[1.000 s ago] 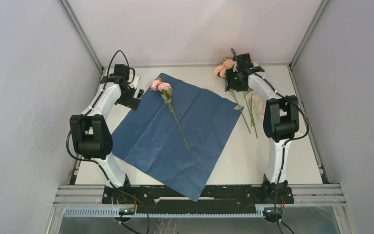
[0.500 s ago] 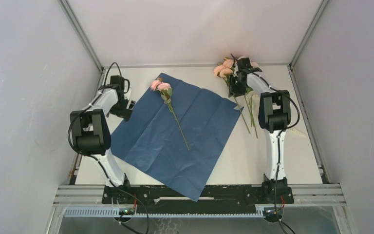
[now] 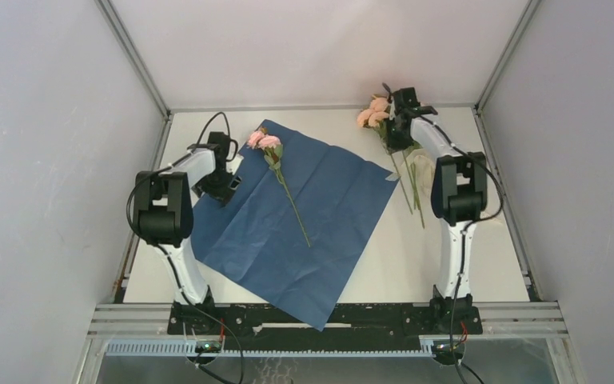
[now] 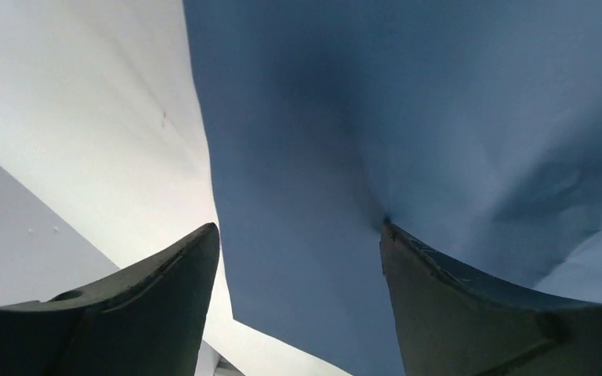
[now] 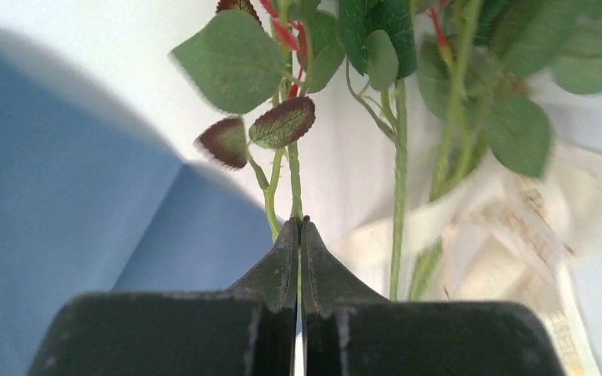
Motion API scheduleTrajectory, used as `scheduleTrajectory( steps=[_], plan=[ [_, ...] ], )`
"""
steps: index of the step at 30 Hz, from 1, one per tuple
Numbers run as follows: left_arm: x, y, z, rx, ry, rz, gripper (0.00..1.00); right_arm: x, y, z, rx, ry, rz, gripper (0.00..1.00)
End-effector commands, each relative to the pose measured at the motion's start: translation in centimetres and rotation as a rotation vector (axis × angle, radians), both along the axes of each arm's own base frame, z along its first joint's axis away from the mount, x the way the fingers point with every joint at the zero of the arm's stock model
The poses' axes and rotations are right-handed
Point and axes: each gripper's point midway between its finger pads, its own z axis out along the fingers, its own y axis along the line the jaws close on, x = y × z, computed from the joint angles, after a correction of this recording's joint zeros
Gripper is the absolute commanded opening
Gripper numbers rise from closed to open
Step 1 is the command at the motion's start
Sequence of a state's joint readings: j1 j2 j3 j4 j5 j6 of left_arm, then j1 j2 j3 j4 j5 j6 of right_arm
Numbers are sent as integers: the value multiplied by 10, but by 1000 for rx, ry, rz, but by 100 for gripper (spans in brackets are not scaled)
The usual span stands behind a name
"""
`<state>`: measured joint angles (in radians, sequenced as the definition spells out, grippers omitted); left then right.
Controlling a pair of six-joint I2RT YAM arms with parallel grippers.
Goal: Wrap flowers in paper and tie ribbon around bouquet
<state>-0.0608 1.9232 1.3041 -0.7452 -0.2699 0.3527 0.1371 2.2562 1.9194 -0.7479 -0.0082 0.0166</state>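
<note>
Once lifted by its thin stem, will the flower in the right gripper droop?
Likely it sags slightly: the stem is long and thin, and the blooms sit at its far end. It may swivel, since the right gripper pinches one narrow spot.

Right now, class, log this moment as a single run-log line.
left gripper: open, straddling paper edge | right gripper: shut on stem | single flower: lying on paper | ribbon: beneath loose stems

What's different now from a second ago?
The right gripper snapped shut on a flower stem of the far bunch. The left gripper, open, moved in over the left edge of the paper. The paper's left edge shifted slightly to the right, but the single flower lying on the paper stayed put.
</note>
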Motion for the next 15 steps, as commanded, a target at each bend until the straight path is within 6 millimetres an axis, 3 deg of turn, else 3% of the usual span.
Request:
scheduleTrajectory(
  steps=[1, 6, 9, 12, 15],
  plan=[
    [23, -23, -4, -91, -30, -36, 81, 5, 12, 157, 109, -394, -15, 0],
    [23, -18, 14, -83, -64, -43, 82, -23, 63, 213, 264, -552, 46, 0],
    [23, -16, 31, -130, -97, -26, 83, -44, 121, 228, 446, -593, 127, 0],
    [22, -13, 45, -171, -123, 2, 84, -60, 182, 222, 569, -570, 196, 0],
    [17, -13, 46, -186, -109, 9, 84, -64, 211, 199, 535, -507, 190, 0]
  ],
)
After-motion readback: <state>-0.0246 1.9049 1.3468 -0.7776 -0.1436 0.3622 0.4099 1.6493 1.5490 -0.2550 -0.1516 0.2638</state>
